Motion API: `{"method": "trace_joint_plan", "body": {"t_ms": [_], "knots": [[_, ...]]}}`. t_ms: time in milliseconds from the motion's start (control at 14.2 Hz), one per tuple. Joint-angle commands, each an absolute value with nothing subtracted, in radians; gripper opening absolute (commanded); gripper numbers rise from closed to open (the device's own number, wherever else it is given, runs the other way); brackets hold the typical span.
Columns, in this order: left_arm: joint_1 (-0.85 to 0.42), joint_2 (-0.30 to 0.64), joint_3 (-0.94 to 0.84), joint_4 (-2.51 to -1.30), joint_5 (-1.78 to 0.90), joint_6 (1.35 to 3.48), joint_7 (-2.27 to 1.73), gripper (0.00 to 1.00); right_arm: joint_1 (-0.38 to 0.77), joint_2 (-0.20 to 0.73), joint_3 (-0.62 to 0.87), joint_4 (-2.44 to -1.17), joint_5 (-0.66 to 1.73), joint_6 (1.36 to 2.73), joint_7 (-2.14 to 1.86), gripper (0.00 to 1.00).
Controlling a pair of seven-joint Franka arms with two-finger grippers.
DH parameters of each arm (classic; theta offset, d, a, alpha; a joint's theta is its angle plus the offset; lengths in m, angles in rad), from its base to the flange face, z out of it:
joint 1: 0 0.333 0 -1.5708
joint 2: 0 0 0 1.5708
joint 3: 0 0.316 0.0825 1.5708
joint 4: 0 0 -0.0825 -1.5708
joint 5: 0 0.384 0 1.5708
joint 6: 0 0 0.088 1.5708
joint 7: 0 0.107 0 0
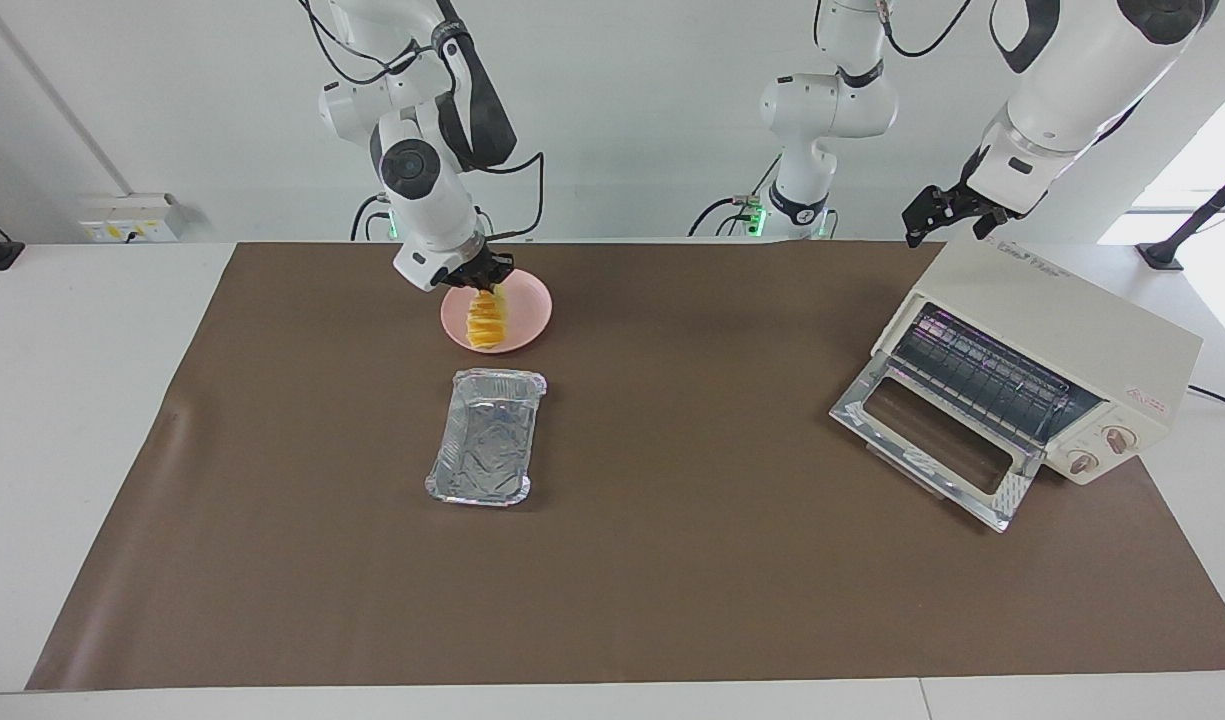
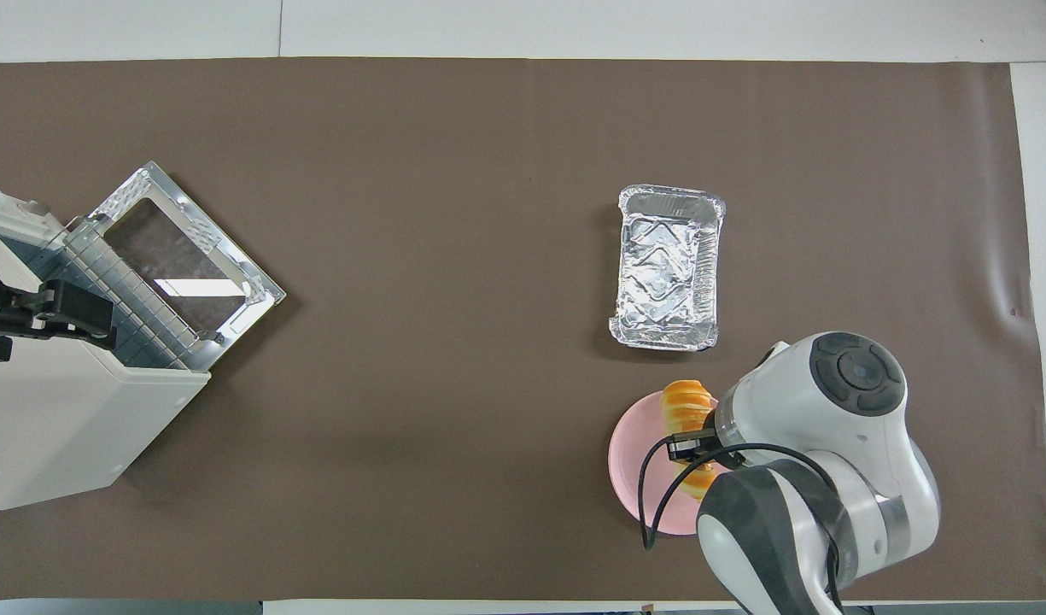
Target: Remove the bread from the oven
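Observation:
My right gripper (image 1: 484, 281) is shut on the middle of the bread (image 1: 487, 322), a golden ridged loaf, and holds it over the pink plate (image 1: 533, 301). I cannot tell whether the loaf touches the plate. In the overhead view the bread (image 2: 686, 401) lies over the plate (image 2: 632, 465), and the right gripper (image 2: 692, 446) is partly hidden by its own arm. The cream oven (image 1: 1067, 325) stands at the left arm's end of the table with its glass door (image 1: 922, 445) dropped open and its wire rack bare. My left gripper (image 1: 947, 215) waits over the oven's top (image 2: 53, 410).
An empty silver foil tray (image 1: 487, 437) lies on the brown mat, farther from the robots than the plate; it also shows in the overhead view (image 2: 666, 266). The open oven door juts out onto the mat.

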State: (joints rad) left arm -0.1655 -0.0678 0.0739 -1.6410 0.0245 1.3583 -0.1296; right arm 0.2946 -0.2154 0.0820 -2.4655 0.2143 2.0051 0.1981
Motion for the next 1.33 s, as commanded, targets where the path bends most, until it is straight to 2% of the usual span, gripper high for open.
{"method": "trace_joint_plan", "body": {"t_ms": [0, 351, 562, 632, 702, 773, 843, 913, 1124, 1264], "knots": [[-0.167, -0.081, 0.077, -1.647, 0.04, 1.364, -0.127, 1.0, 0.322, -0.258, 0.083, -2.548, 0.209, 2.086, 0.225, 0.0], [-0.167, -0.081, 0.077, -1.647, 0.04, 1.364, -0.129, 1.0, 0.364, -0.249, 0.083, -2.631, 0.215, 2.204, 0.244, 0.0], [-0.167, -0.081, 0.077, -1.647, 0.04, 1.364, -0.129, 1.0, 0.365, -0.255, 0.083, -2.652, 0.215, 2.214, 0.244, 0.01], [-0.167, -0.081, 0.077, -1.647, 0.04, 1.364, -0.129, 1.0, 0.365, -0.255, 0.084, -2.652, 0.215, 2.212, 0.244, 0.12], [-0.167, -0.081, 0.077, -1.647, 0.04, 1.364, -0.129, 1.0, 0.365, -0.255, 0.084, -2.652, 0.215, 2.21, 0.245, 0.12], [-0.167, -0.081, 0.077, -1.647, 0.04, 1.364, -0.127, 1.0, 0.365, -0.256, 0.084, -2.654, 0.215, 2.207, 0.245, 0.16], [-0.167, -0.081, 0.077, -1.647, 0.04, 1.364, -0.129, 1.0, 0.365, -0.256, 0.084, -2.654, 0.215, 2.203, 0.245, 0.63], [-0.167, -0.081, 0.077, -1.647, 0.04, 1.364, -0.129, 1.0, 0.365, -0.258, 0.084, -2.654, 0.215, 2.195, 0.247, 1.0], [-0.167, -0.081, 0.077, -1.647, 0.04, 1.364, -0.129, 1.0, 0.365, -0.258, 0.084, -2.648, 0.215, 2.187, 0.259, 1.0], [-0.167, -0.081, 0.077, -1.647, 0.04, 1.364, -0.129, 1.0, 0.364, -0.261, 0.084, -2.584, 0.216, 2.143, 0.287, 1.0]]}}
